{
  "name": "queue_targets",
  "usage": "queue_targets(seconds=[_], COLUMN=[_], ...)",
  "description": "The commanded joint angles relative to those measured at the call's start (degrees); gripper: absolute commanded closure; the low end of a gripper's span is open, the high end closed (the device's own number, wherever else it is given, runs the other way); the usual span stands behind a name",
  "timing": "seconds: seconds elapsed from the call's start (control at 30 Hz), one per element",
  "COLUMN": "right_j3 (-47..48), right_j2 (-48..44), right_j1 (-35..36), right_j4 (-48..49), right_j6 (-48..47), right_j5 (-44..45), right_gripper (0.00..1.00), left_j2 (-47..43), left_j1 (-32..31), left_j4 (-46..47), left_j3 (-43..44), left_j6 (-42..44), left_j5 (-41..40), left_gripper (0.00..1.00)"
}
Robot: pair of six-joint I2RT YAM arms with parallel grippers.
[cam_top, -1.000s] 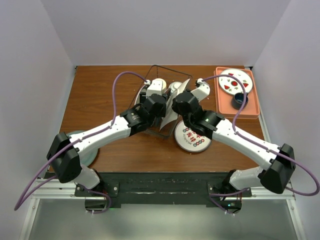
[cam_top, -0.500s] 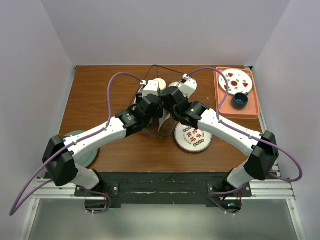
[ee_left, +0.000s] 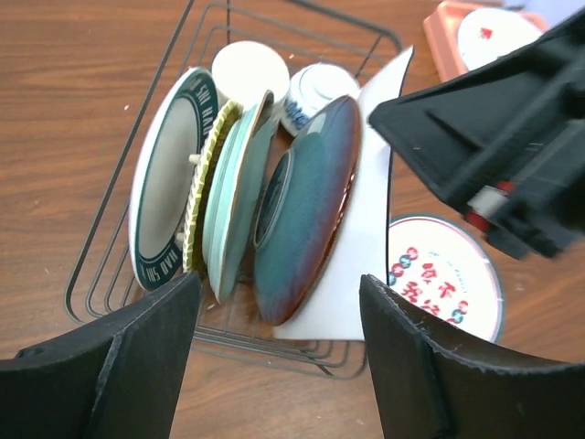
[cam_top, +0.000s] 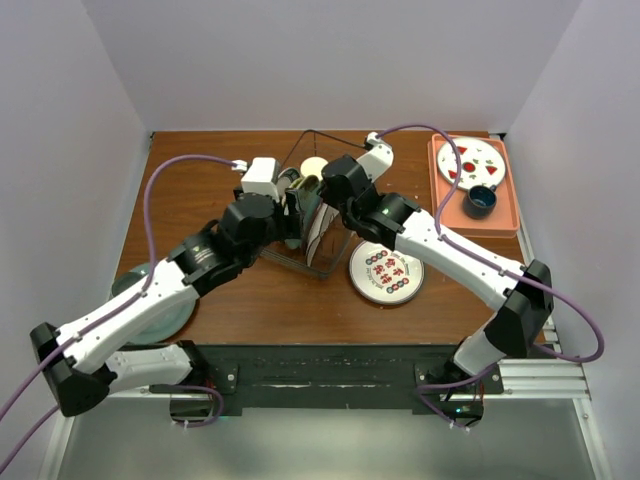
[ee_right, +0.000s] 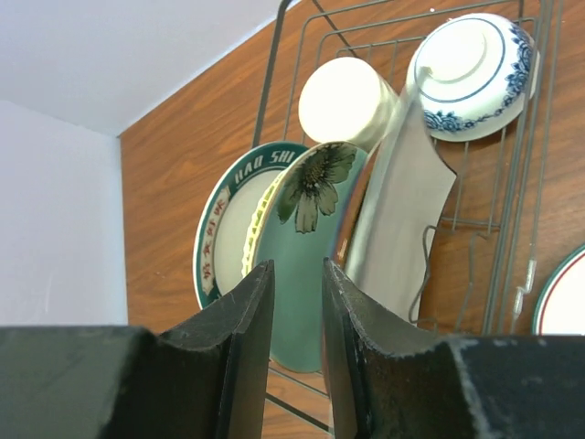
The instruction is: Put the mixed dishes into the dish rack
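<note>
The dish rack (cam_top: 300,258) stands at the table's middle back. In the left wrist view the rack (ee_left: 265,352) holds, on edge from left to right, the white plate with dark patterned rim (ee_left: 164,183), the pale green flower plate (ee_left: 228,201), the teal-blue plate (ee_left: 306,201) and the white square plate (ee_left: 366,247). The cream mug (ee_left: 249,73) and the small blue-white bowl (ee_left: 315,91) sit at its far end. My left gripper (ee_left: 279,279) is wide open and empty, just short of the rack's near side. My right gripper (ee_right: 297,265) hovers above the plates, jaws a narrow gap apart, holding nothing.
A white plate with red and blue marks (cam_top: 386,272) lies on the table right of the rack. An orange tray (cam_top: 500,215) at the back right holds a red-marked plate (cam_top: 470,160) and a dark blue cup (cam_top: 480,200). A grey-green plate (cam_top: 160,300) lies at the front left under my left arm.
The white square plate now leans in the rack, free of my right gripper. My left arm has drawn back to the left. My right gripper has shifted left over the rack.
</note>
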Motion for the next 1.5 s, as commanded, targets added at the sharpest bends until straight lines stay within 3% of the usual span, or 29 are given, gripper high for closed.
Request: queue_targets(seconds=[0.0, 0.33, 0.6, 0.77, 1.03, 1.27, 1.47], right_j3=[2.37, 2.37, -0.52, -6.93, -22.56, -33.56, -41.74], right_j2=[0.62, 0.36, -8.67, -16.95, -32.58, -38.92, -38.84], right_j1=[-0.06, -0.06, -0.15, -0.32, -0.50, -0.50, -0.50], right_j4=[3.42, 4.13, 0.62, -4.56, -17.91, -23.47, -25.76], right_j6=[1.31, -0.01, -3.78, -6.95, -4.41, 2.18, 10.09], right_j5=[0.41, -0.29, 3.39, 4.89, 6.21, 4.72, 2.79], right_gripper=[0.68, 0.69, 0.63, 0.53, 0.20, 0.19, 0.19], left_j2=[-3.39, -6.48, -6.66, -7.53, -9.55, -10.52, -10.61], left_j1=[0.08, 0.08, 0.08, 0.08, -0.01, 0.08, 0.08], left_j4=[-2.02, -3.35, -0.62, 0.43, 1.40, 1.92, 2.28], left_j3=[-0.06, -0.85, -2.09, -2.35, -3.14, -3.32, -5.07], left_j6=[-0.25, 2.29, 5.37, 6.16, 7.22, 7.30, 6.34], left_j5=[1.95, 4.39, 12.57, 16.27, 19.52, 21.98, 24.27], left_gripper=[0.24, 0.23, 0.22, 0.21, 0.19, 0.18, 0.17])
